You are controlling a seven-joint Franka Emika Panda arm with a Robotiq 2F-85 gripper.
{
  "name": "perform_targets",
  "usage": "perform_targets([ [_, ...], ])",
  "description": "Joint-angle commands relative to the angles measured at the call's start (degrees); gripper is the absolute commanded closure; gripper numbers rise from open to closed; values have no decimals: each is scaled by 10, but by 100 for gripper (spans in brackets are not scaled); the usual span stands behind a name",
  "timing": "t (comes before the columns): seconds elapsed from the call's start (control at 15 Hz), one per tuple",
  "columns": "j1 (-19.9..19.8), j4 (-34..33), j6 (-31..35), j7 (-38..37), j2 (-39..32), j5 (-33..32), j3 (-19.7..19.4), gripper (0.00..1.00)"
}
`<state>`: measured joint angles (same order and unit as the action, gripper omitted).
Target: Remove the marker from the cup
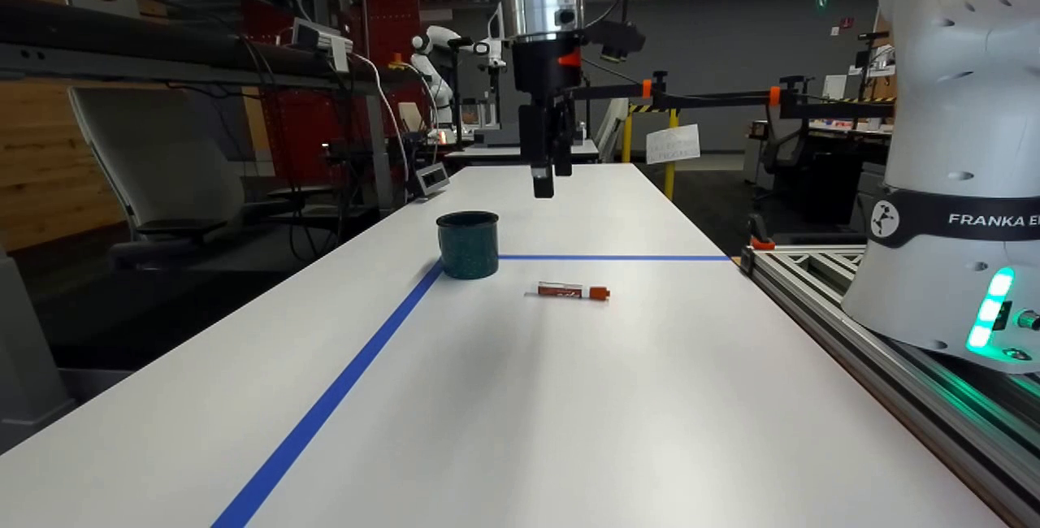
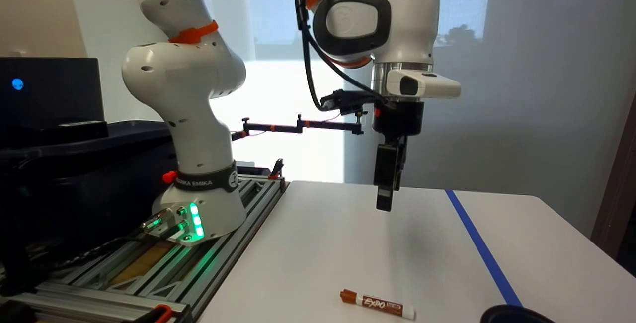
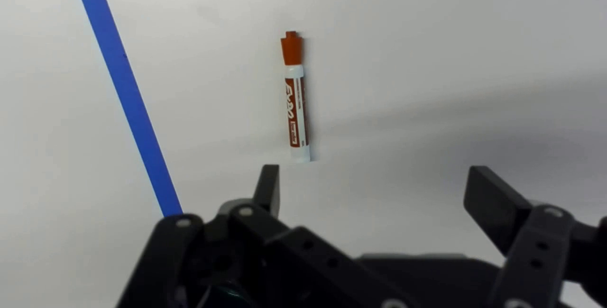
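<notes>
The marker, with a reddish-brown cap and label and a white body, lies flat on the table in both exterior views (image 1: 572,292) (image 2: 377,305). It also shows in the wrist view (image 3: 297,109), just beyond the left fingertip. The dark teal cup (image 1: 468,248) stands upright beside the marker, apart from it. Only its dark rim shows in an exterior view (image 2: 514,314); in the wrist view a teal glint (image 3: 232,292) shows low behind the gripper. The cup's inside is hidden. My gripper (image 3: 374,182) is open and empty, pointing down above the table, as both exterior views show (image 1: 552,179) (image 2: 387,199).
The white table (image 1: 650,398) carries blue tape lines (image 1: 349,382) that meet by the cup. The arm's base (image 1: 959,268) stands on a metal rail frame (image 2: 268,213) along one table edge. A small grey device (image 1: 431,179) sits at the opposite edge, farther back.
</notes>
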<state>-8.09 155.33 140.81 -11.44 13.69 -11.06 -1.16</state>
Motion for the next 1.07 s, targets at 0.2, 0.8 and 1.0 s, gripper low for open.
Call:
perform_targets([
  [0.2, 8, -8, -38, 39, 24, 16, -10, 0],
  [0.8, 8, -8, -39, 40, 24, 16, -11, 0],
  [1.0, 8, -8, -39, 40, 24, 16, -11, 0],
])
